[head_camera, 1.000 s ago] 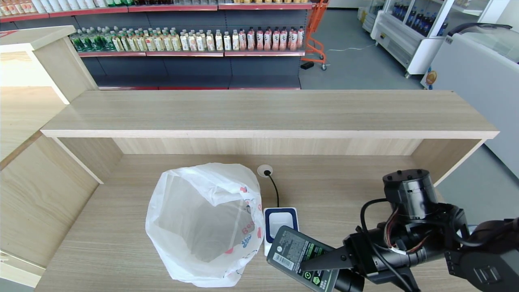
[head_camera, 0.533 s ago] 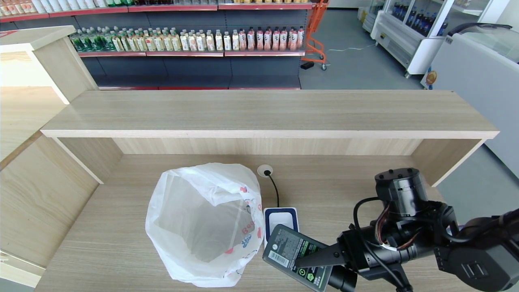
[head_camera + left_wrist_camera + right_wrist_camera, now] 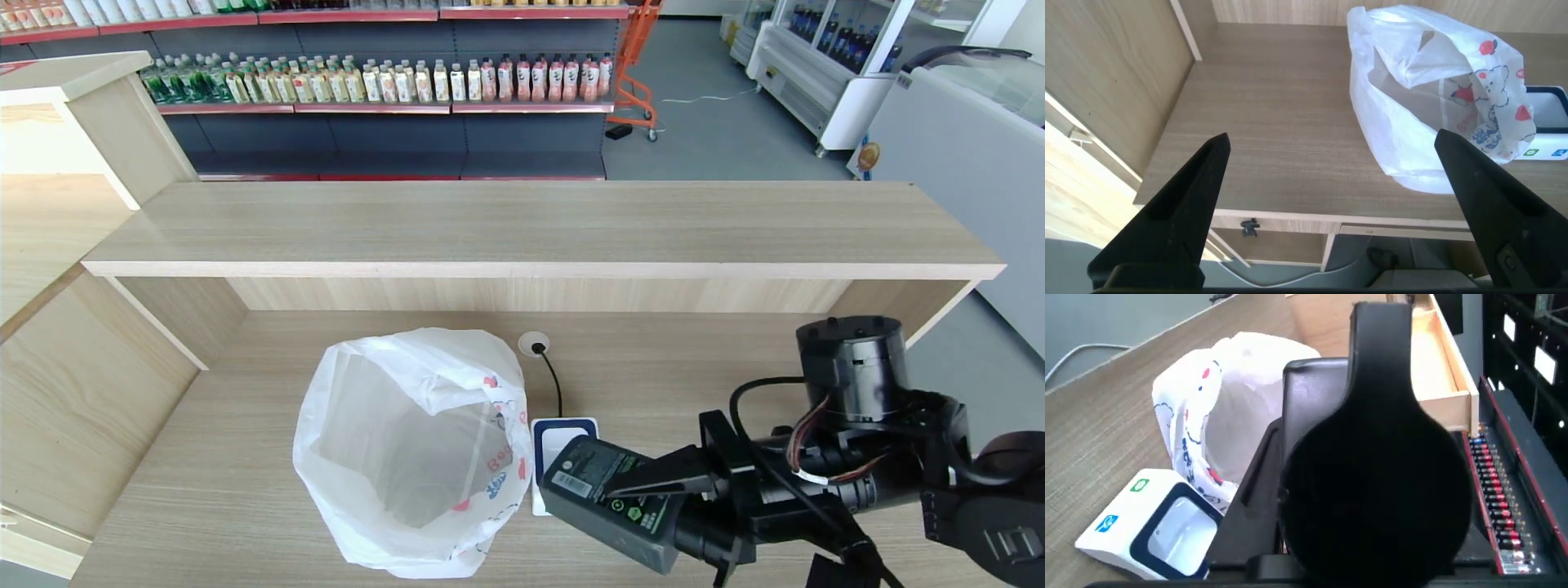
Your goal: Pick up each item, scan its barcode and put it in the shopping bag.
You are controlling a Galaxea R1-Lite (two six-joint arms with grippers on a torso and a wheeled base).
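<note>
While the dark packet point(image 3: 608, 498) is pinched in your right gripper point(image 3: 633, 508), it hangs over the near part of the scanner point(image 3: 563, 431). Its long axis runs out from the fingers toward the shopping bag point(image 3: 408, 449), which stands just beside it on the robot's left. Its barcode label faces up, away from the scanner window, so a wrist roll likely comes first. Your left gripper point(image 3: 1333, 143) hangs spread and empty over the counter point(image 3: 245, 457), on the bag's other side.

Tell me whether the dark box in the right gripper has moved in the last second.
Yes. The dark box in the right gripper has shifted farther over the scanner, covering more of it.
</note>
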